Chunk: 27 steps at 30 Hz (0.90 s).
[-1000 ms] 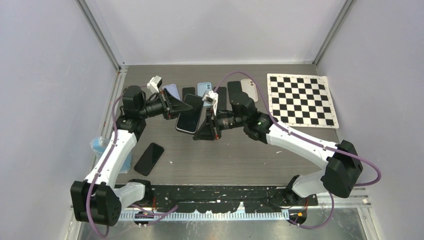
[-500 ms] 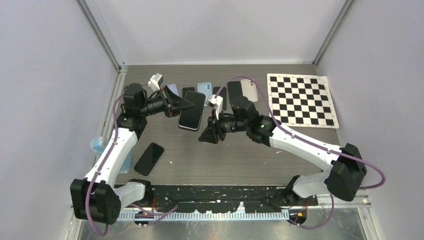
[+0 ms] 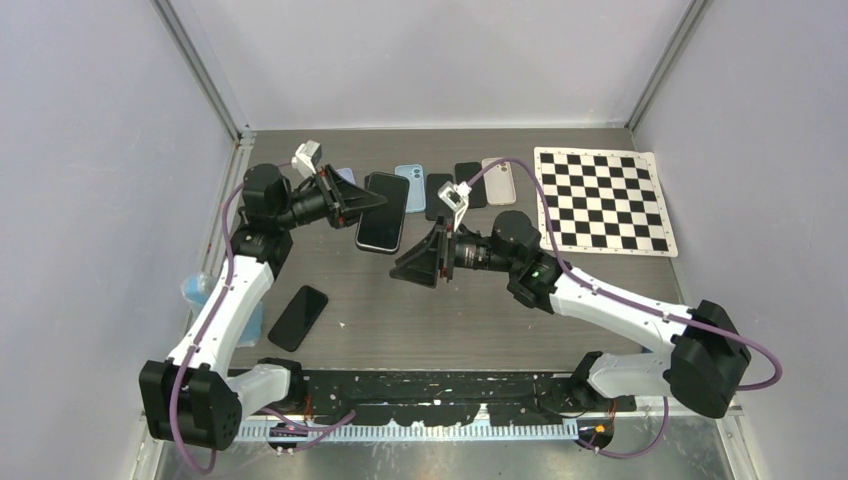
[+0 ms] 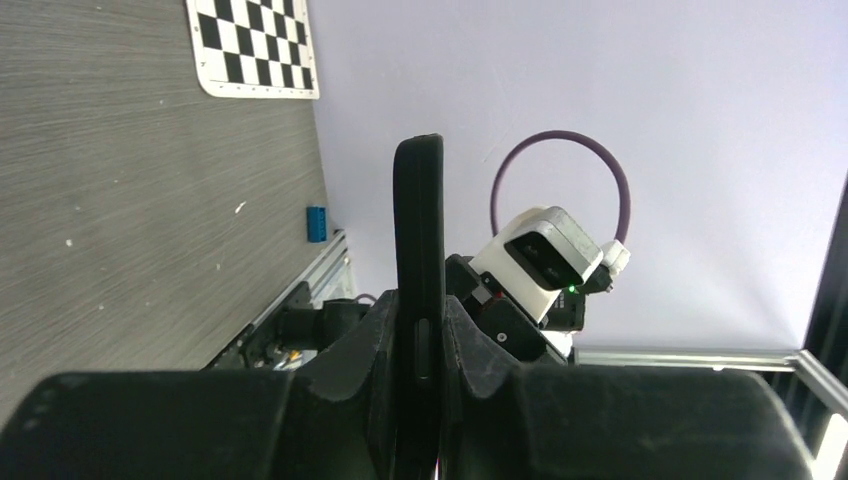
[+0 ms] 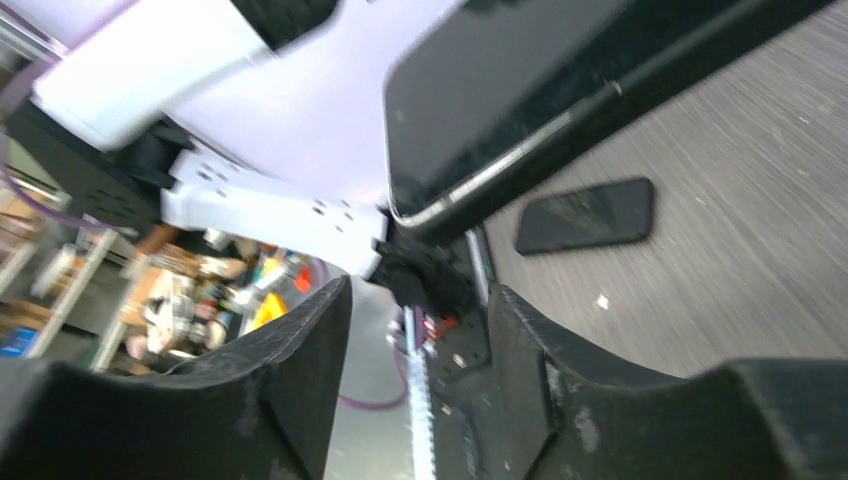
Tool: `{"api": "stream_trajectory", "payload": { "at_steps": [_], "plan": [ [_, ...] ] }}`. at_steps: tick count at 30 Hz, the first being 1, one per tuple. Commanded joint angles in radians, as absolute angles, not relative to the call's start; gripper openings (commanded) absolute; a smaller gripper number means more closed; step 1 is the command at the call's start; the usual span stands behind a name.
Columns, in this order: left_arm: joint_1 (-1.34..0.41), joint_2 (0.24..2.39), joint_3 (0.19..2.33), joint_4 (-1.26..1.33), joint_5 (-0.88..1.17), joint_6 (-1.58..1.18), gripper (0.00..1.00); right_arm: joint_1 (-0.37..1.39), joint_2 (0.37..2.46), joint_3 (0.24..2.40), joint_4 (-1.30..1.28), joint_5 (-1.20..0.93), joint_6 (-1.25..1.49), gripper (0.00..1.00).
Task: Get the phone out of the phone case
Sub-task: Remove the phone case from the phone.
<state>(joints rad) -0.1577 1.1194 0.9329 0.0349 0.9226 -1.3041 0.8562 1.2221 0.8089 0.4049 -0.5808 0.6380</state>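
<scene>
Top external view has the left end effector clamped on the phone, holding it clear above the tabletop toward the far left. The left wrist view shows it edge-on, pinched between the fingers. The right end effector hangs just near and right of it, jaws spread and gripping nothing. From the right wrist view, the black phone case seems to be on the handset still.

The risk is in that single pinch. If the right end effector comes in off-centre or pries hard at the lip, the phone may twist out of the left grip and fall to the tabletop. Phone and case may also come away together.

A second ago the right end effector was nearly closed against the phone's right edge. It has since opened, while the left arm has carried the phone slightly farther and left.
</scene>
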Motion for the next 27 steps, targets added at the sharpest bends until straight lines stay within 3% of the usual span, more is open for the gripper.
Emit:
{"api": "stream_trajectory", "payload": {
  "at_steps": [1, 4, 8, 18, 27],
  "plan": [
    [-0.156, 1.065, 0.916, 0.191, 0.91, -1.435, 0.0, 0.862, 1.284, 0.812, 0.766, -0.579, 0.88, 0.52],
    [-0.157, 1.054, 0.892, 0.205, 0.899, -1.469, 0.0, 0.864, 1.331, 0.815, 0.869, -0.562, 0.936, 0.4],
    [-0.157, 1.046, 0.874, 0.221, 0.894, -1.503, 0.0, 0.864, 1.348, 0.817, 0.886, -0.513, 0.958, 0.32],
    [-0.163, 1.012, 0.835, 0.303, 0.893, -1.622, 0.0, 0.864, 1.375, 0.806, 0.849, -0.371, 1.01, 0.25],
    [-0.163, 0.971, 0.776, 0.502, 0.847, -1.792, 0.0, 0.849, 1.405, 0.759, 0.735, -0.251, 0.907, 0.07]
  ]
}}
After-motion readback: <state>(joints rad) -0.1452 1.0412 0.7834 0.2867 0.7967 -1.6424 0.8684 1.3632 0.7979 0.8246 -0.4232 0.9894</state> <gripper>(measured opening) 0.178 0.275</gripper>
